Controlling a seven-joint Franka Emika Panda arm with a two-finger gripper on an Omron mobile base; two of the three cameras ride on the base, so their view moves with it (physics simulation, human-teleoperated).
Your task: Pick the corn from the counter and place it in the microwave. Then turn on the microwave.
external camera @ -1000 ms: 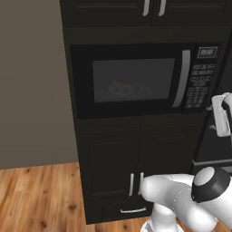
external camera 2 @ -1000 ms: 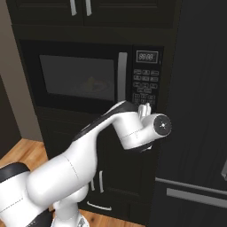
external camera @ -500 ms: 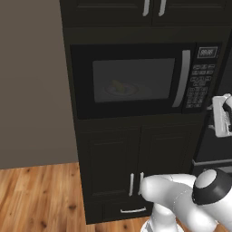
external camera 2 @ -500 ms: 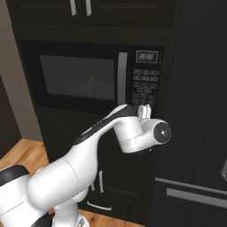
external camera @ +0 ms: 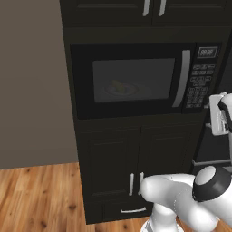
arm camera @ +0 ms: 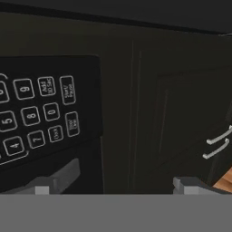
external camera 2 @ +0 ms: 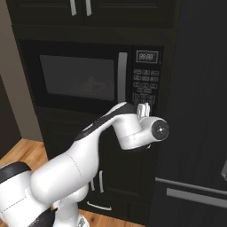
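The microwave (external camera: 136, 81) is built into black cabinetry with its door shut. Through its grey window the yellow corn (external camera: 118, 86) lies on the turntable plate, and it shows faintly in the right base view too (external camera 2: 91, 82). My gripper (external camera 2: 142, 109) is open and holds nothing. It points at the lower edge of the keypad (external camera 2: 144, 86), just right of the silver door handle (external camera 2: 120, 77). In the hand view the keypad (arm camera: 41, 118) fills the left, close ahead of the gripper (arm camera: 120, 185). The counter is out of view.
Below the microwave are black cabinet doors with thin silver handles (external camera: 136, 183). A tall dark fridge front (external camera 2: 195, 133) stands right of the microwave. A grey wall (external camera: 31, 90) and wood floor (external camera: 36, 195) lie to the left.
The wrist has sunk very slightly. The fingers stay open at the keypad's lower edge, and the corn and door have not moved.
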